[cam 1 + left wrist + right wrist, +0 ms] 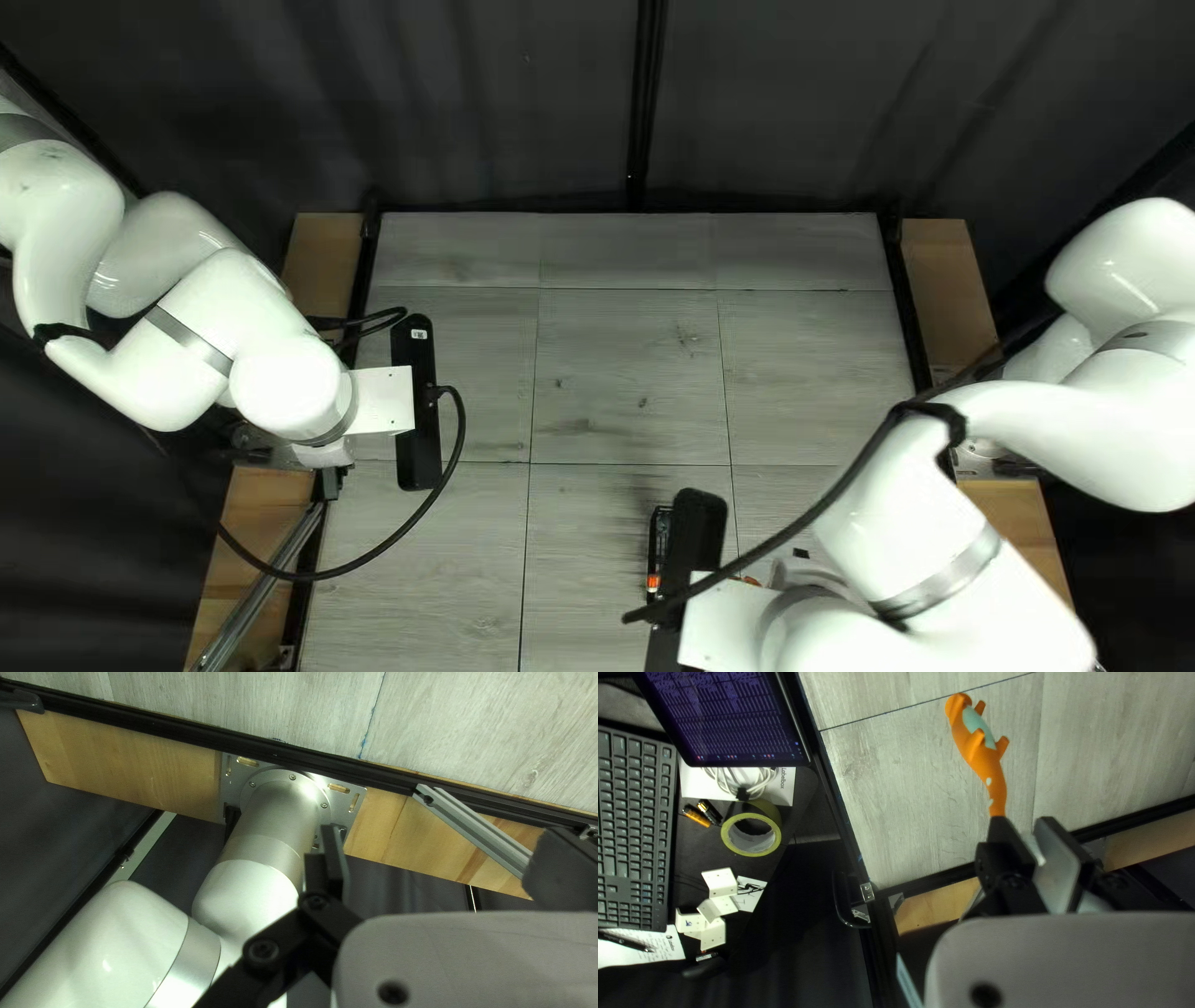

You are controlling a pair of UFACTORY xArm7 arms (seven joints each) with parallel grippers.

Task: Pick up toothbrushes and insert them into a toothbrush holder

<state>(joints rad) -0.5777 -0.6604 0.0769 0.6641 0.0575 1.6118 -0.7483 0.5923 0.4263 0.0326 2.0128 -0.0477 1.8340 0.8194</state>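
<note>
An orange toothbrush (983, 751) with a pale teal patch on its figure-shaped end sticks out ahead of my right gripper (1020, 835). That gripper is shut on the toothbrush's thin end and holds it above the grey table. In the top left view only a small orange part of the toothbrush (653, 584) shows beside the black wrist near the table's front edge. My left gripper (444, 863) is open with nothing between its fingers. It hangs over the table's left edge and faces its own arm's base (280, 807). No toothbrush holder shows in any view.
Off the table's near edge lie a keyboard (630, 826), a screen (724, 714), a roll of yellow tape (751, 834) and several small white blocks (712, 900). An aluminium strut (472, 828) runs by the left arm's base. Black rails (366, 271) border the grey table top (625, 373).
</note>
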